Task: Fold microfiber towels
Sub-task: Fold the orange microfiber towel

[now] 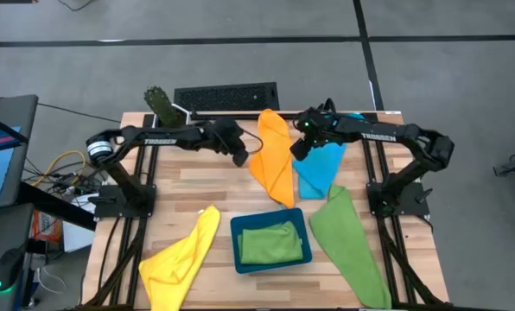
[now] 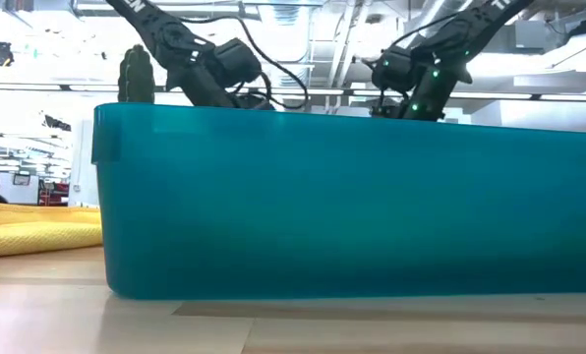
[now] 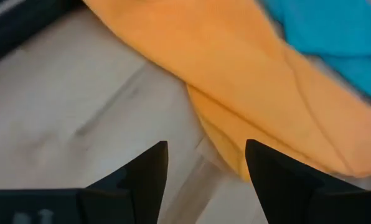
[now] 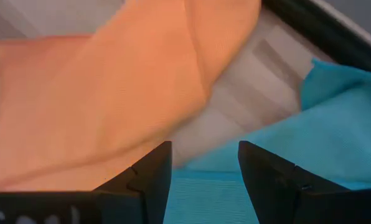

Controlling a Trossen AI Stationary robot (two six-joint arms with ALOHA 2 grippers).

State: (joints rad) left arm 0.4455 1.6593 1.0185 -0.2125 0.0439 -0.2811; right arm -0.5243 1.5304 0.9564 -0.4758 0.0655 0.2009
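Both tools, left (image 3: 205, 163) & right (image 4: 204, 163), half open, empty over soft, rumpled orange towel (image 1: 273, 155) w/ blue towel (image 1: 320, 168) beside.

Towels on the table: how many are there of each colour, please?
Green towels: 2, one in the tray, one loose
Orange towel: 1
Yellow towel: 1
Blue towel: 1
Total: 5

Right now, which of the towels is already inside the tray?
The folded green towel, lying in the teal tray. The other green towel, yellow, orange and blue ones lie on the table.
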